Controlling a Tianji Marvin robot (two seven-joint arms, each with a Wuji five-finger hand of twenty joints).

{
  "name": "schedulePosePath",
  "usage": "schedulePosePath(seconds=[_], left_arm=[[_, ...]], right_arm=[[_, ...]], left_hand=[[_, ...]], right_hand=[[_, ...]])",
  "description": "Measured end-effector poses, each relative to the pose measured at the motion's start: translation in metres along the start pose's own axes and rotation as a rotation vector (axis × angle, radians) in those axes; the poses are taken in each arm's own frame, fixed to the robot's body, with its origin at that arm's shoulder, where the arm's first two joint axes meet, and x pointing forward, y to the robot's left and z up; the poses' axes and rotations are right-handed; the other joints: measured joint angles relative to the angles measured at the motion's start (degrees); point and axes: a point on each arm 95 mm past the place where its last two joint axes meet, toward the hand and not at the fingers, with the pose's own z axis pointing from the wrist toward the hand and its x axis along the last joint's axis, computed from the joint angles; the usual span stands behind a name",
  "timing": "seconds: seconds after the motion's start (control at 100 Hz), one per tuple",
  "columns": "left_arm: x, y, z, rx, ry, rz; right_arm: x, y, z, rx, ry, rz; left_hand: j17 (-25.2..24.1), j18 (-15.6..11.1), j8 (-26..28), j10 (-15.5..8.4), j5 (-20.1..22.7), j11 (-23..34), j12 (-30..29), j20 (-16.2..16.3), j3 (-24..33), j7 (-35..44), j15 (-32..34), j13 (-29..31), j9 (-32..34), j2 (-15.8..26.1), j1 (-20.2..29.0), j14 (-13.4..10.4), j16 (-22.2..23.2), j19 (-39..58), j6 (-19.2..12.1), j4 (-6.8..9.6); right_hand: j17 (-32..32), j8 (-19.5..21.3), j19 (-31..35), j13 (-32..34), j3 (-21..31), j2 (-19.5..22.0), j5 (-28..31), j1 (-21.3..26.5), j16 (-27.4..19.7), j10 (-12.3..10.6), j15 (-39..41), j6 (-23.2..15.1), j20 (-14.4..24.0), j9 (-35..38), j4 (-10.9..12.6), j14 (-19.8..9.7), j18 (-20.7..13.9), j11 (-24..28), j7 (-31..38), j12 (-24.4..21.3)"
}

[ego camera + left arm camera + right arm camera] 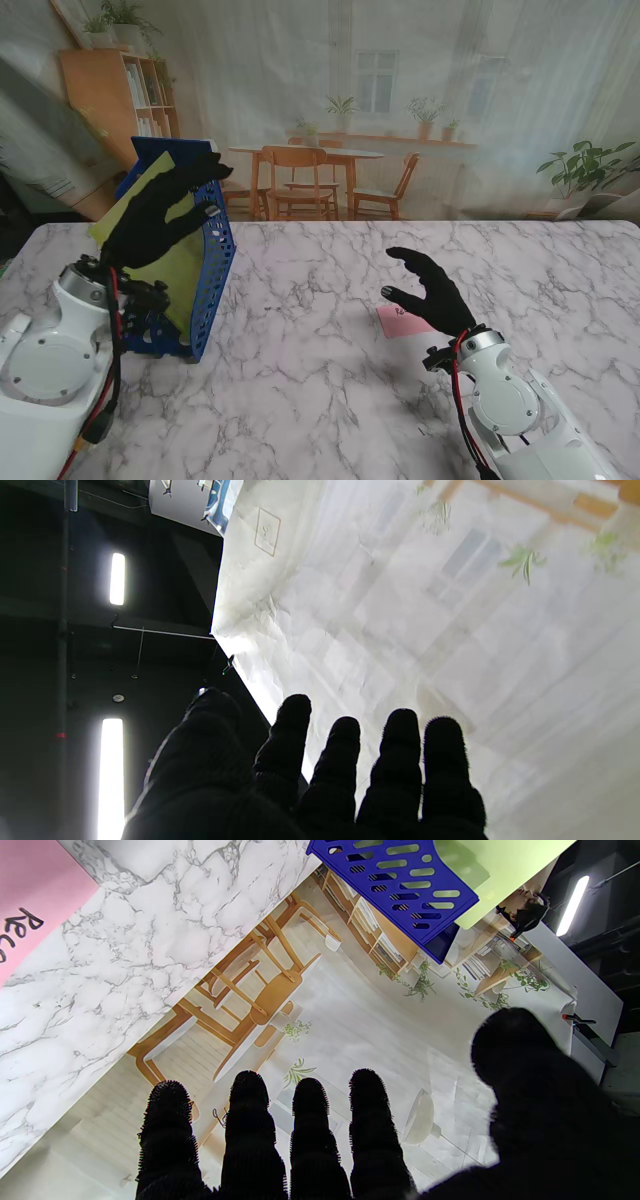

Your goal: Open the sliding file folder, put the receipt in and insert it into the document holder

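Standing far left on the marble surface [330, 400]: blue document holder [213, 268], yellow-green file folder [185, 268] inside. Left hand [155, 215] open by folder's top. Right hand [432, 290] released, fingers spread, over pink receipt [398, 321], centre-right.

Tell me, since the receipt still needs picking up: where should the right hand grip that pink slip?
Probably the pink receipt's left edge, coming from above: it lies flat on the marble table, and the open right hand covers its right side.

I list: blue document holder [213, 262], yellow-green file folder [180, 262], pink receipt [400, 321], white grey-veined marble table [320, 400], black-gloved hands
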Motion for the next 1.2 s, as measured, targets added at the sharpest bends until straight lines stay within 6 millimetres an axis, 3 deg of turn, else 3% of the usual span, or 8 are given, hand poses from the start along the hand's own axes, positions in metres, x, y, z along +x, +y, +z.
schedulePosePath(seconds=[0.14,0.32,0.54,0.7,0.88,1.2], left_arm=[[-0.004,-0.031,-0.007,0.044,0.022,0.07],[-0.015,-0.064,-0.031,0.124,0.028,0.191],[-0.044,-0.086,-0.069,0.221,-0.052,0.246],[-0.069,-0.085,-0.097,0.286,-0.119,0.272],[-0.1,-0.068,-0.12,0.335,-0.226,0.202],[-0.13,-0.033,-0.131,0.331,-0.383,0.104]], right_arm=[[-0.001,0.001,0.0,-0.006,0.002,0.001],[-0.001,0.002,0.0,-0.01,0.001,0.0],[-0.002,0.001,0.0,-0.008,-0.004,0.001],[-0.003,-0.001,0.002,-0.001,-0.012,-0.001],[-0.004,-0.002,0.003,0.004,-0.018,-0.003],[-0.005,-0.003,0.004,0.009,-0.023,-0.004]], left_hand=[[0.01,0.0,0.0,-0.04,0.0,0.01,0.01,0.0,0.0,-0.01,0.0,0.0,0.0,0.0,0.0,-0.03,-0.01,0.0,0.0,-0.05],[0.1,-0.03,0.0,-0.16,0.0,0.03,0.01,0.0,0.0,-0.02,0.0,0.0,0.01,0.0,-0.02,-0.11,-0.02,0.0,-0.03,-0.06],[0.11,-0.04,0.0,-0.16,-0.02,0.02,0.01,0.0,0.0,-0.42,0.0,0.0,0.01,0.0,-0.03,-0.12,-0.19,0.0,-0.05,-0.07],[0.11,-0.69,0.06,-0.58,-2.14,0.03,0.01,-0.01,0.0,-1.33,0.0,0.0,-0.03,0.0,-0.08,-0.16,-0.2,0.0,-0.1,-0.08],[0.11,-1.38,-0.13,-0.44,-4.35,-0.68,0.01,-0.01,-0.35,-3.18,0.0,-0.69,-0.9,0.0,-2.13,-0.16,-0.21,0.0,0.74,-0.08],[1.91,-2.07,-2.16,3.89,-7.1,-3.58,-1.91,-0.01,-0.51,-5.83,-0.01,-0.76,-2.25,-1.05,-5.77,0.01,-0.21,0.87,8.27,-0.08]], right_hand=[[0.0,0.0,0.0,0.0,0.0,0.0,0.0,0.0,0.0,0.01,0.0,0.0,0.0,0.0,0.0,0.0,0.0,0.0,0.0,0.0],[0.0,0.0,-0.01,0.0,0.0,0.0,0.0,0.0,0.0,0.02,0.0,0.0,0.01,0.0,0.0,0.0,0.0,0.0,0.0,0.0],[0.0,0.0,-0.02,0.0,0.0,0.0,0.0,0.0,0.0,0.02,0.0,0.0,0.02,0.0,0.0,0.0,0.0,0.0,0.0,0.0],[0.0,0.0,-0.07,0.0,0.0,0.0,0.0,0.0,0.0,0.04,0.0,0.0,0.02,0.0,0.0,0.0,0.0,0.0,0.0,0.0],[0.0,0.0,-0.1,0.0,0.0,0.0,0.0,0.0,0.0,0.54,0.0,0.0,0.03,0.0,0.0,0.0,0.0,0.0,0.0,0.0],[0.0,0.0,-0.11,0.0,0.0,0.0,0.0,0.0,0.0,0.6,0.0,0.0,0.04,0.0,0.0,0.0,0.0,0.0,-0.02,0.0]])
